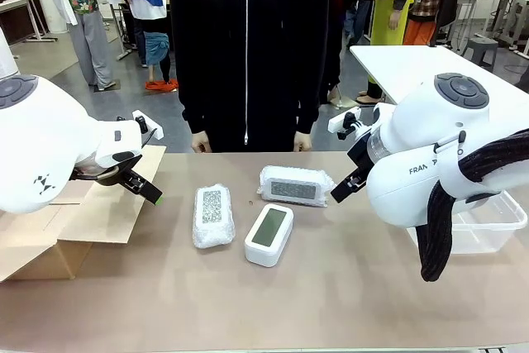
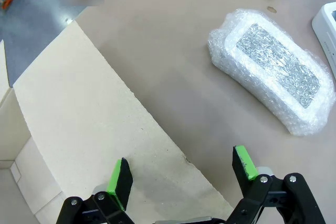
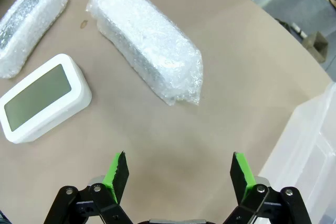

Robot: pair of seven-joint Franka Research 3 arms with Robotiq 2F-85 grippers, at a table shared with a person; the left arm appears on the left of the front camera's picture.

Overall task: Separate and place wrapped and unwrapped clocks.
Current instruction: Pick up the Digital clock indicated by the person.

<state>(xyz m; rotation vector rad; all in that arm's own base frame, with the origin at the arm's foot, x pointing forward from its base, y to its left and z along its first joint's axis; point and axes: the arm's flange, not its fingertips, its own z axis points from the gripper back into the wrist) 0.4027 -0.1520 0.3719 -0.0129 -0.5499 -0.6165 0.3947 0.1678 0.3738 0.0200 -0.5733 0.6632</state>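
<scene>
Centrally on the brown table (image 1: 331, 303), front view, lie the left wrapped clock (image 1: 212, 214), the bare clock (image 1: 269, 234) just right of it, and the far wrapped clock (image 1: 294, 185). The left claw (image 1: 142, 186), jaws wide and empty, hangs over the cardboard box (image 1: 91, 212). The right claw (image 1: 345, 188), jaws wide and empty, hangs just right of the far wrapped clock. A person (image 1: 248, 47) stands at the far side.

Left wrist view: the left wrapped clock (image 2: 273, 69) lies ahead of the claw (image 2: 181, 174), apart from it.

Right wrist view: the far wrapped clock (image 3: 147, 40) lies ahead of the claw (image 3: 178, 174), with a plastic tub (image 3: 310, 145) beside it.
</scene>
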